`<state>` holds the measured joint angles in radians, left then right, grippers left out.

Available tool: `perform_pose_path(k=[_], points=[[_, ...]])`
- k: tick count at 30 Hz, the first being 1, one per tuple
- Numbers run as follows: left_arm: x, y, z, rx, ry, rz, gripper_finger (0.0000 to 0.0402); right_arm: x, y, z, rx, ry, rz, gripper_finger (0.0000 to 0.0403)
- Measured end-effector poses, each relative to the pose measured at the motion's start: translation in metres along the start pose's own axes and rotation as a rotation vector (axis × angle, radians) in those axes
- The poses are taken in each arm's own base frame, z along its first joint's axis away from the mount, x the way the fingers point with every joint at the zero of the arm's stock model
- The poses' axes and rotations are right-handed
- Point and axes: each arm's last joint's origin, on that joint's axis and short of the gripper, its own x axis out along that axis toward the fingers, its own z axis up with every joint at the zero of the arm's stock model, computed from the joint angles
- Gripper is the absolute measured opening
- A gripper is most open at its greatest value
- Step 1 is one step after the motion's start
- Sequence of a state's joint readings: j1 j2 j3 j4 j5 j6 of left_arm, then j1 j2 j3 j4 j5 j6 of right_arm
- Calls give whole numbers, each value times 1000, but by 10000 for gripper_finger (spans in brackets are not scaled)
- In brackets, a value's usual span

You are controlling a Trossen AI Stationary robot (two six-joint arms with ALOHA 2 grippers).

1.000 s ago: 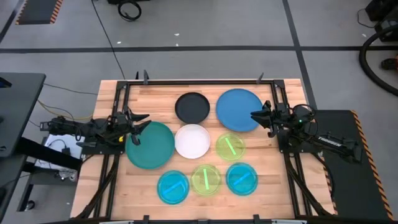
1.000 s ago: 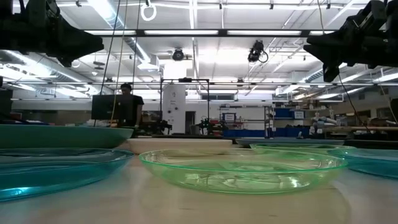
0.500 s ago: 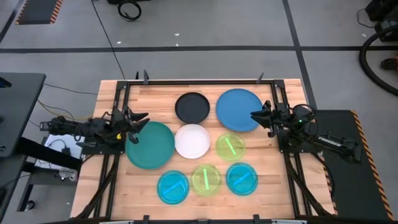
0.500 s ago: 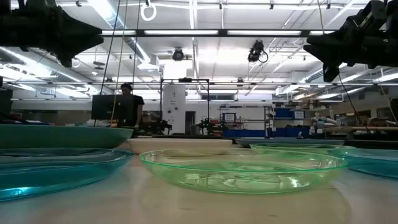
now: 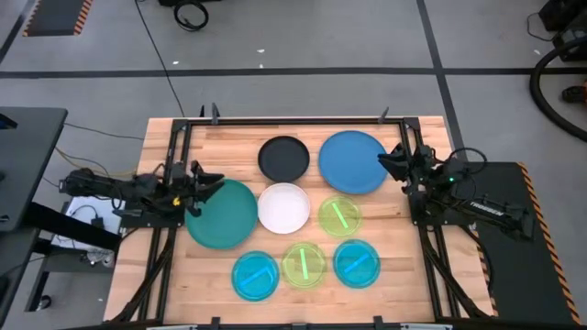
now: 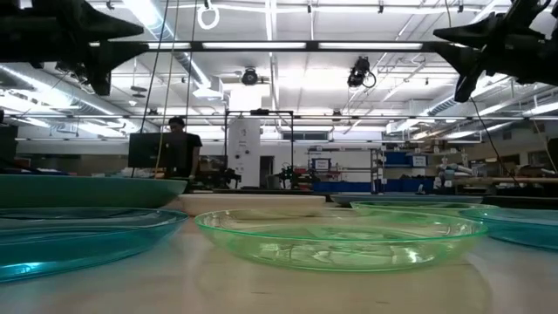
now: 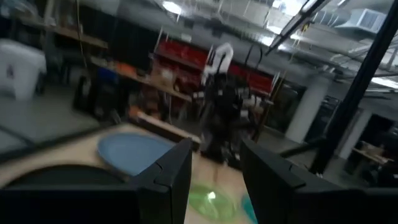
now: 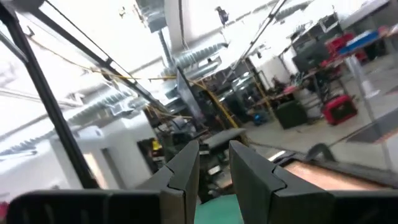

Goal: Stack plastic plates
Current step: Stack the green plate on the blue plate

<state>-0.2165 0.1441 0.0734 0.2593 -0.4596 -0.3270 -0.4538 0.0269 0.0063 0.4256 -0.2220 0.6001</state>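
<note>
We are seeing smooth round plastic plates (image 5: pixel 351 161) lying flat on the slatted wooden tabletop (image 5: pixel 220 275); left gripper (image 5: pixel 198 185) and right gripper (image 5: pixel 393 165) are hovering, jaws spread, holding nothing.

Overhead view: even, bright lighting, faint soft shadows on the pale wooden counter (image 5: pixel 367 284). Low view: long ceiling strip lights (image 6: pixel 288 45) glare white, leaving both arms as dark silhouettes; the nearest translucent lime green plate (image 6: pixel 340 235) shows soft reflections. The left wrist view is motion-blurred, background smeared, near fingers (image 7: pixel 168 180) dark and unfocused.
</note>
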Motion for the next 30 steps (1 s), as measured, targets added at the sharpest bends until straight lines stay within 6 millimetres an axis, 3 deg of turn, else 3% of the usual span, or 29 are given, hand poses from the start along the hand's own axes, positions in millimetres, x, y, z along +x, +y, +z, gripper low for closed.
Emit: perform_pose_path(k=[6,20,24,30], points=[[12,-5,-16,-67,166,5,142,0,-2,-4,80,45,-19,98],[45,-47,-4,7,600,85,142,18,-10,-34,96,354,-138,98],[54,-67,-2,-38,712,84,142,27,-5,-38,42,429,-152,98],[66,-102,-18,-63,838,75,142,38,5,-50,-70,513,-211,98]])
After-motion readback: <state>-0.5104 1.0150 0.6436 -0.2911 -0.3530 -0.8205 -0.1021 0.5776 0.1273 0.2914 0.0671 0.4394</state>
